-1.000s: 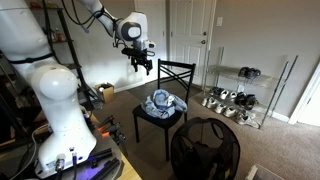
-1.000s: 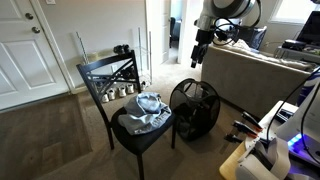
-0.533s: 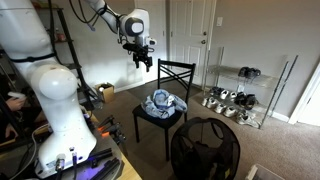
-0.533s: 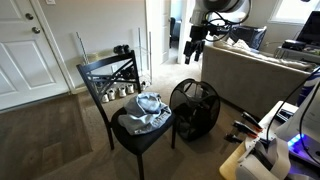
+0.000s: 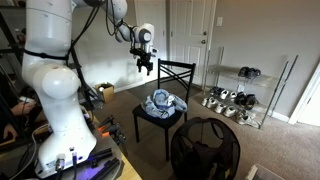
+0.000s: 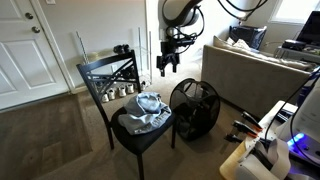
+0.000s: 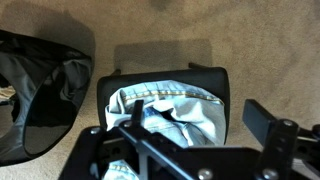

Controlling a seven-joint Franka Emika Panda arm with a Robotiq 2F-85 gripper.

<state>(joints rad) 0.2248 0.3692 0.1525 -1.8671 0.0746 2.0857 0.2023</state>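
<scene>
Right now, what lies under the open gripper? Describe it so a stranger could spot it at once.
Mid-room stands a black chair with a crossed backrest, beside a round black mesh hamper. On its seat, below the gripper, lies a crumpled light-blue garment, seemingly denim. It is the only pale, soft thing among those black frames.

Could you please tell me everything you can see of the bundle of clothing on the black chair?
The bundle of clothing is a crumpled heap of light blue-grey fabric with paler folds. Its seams in the wrist view suggest denim. It lies slack on the seat of the black chair and covers much of that seat. How many garments it holds cannot be told. Only the seat touches it; the open gripper hangs well above it, apart.
</scene>
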